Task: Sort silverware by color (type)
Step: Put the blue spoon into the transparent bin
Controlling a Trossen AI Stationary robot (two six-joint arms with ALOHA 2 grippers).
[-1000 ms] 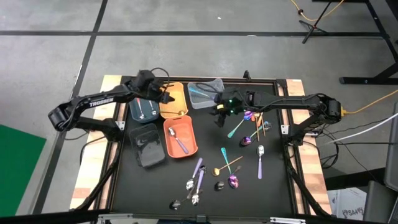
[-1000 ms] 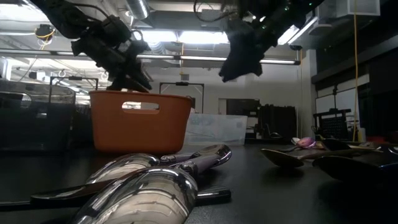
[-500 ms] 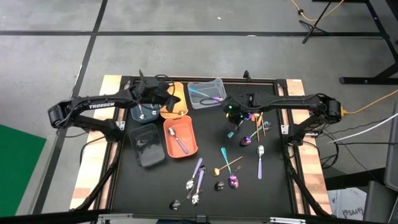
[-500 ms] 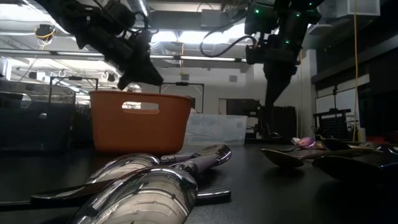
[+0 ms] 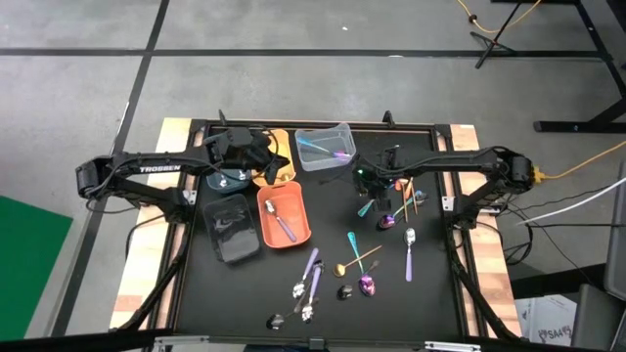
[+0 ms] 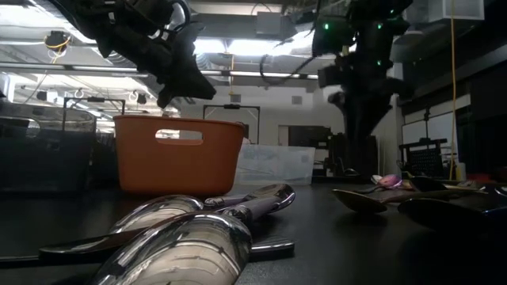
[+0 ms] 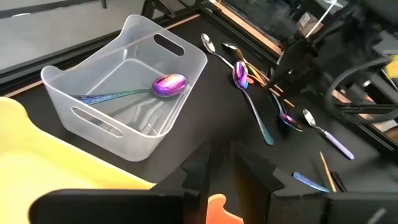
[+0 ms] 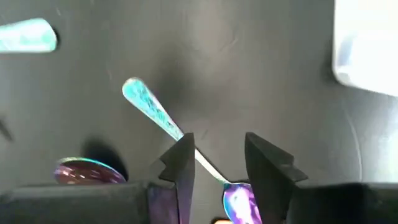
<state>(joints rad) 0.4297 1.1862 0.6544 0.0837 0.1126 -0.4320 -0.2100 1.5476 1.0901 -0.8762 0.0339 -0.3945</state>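
Bins: five by the high view. A clear bin [image 5: 324, 147], a yellow bin [image 5: 276, 147], a blue-grey bin [image 5: 225, 179], an orange bin [image 5: 283, 216], a black bin [image 5: 232, 227].
Clear bin contents: left wrist view shows a purple-bowled spoon [image 7: 155, 87].
Orange bin contents: one purple-handled piece [image 5: 285, 228].
Loose silverware [image 5: 352, 259]: roughly a dozen pieces on the mat, right and front.
Left gripper [image 5: 262, 156]: over the yellow bin, fingers part open, nothing between them.
Right gripper [image 8: 219, 163]: low over the mat, fingers spread astride a teal-handled spoon [image 8: 155, 116], not closed on it.
Low view only: silver pieces [image 6: 198, 229] close up.
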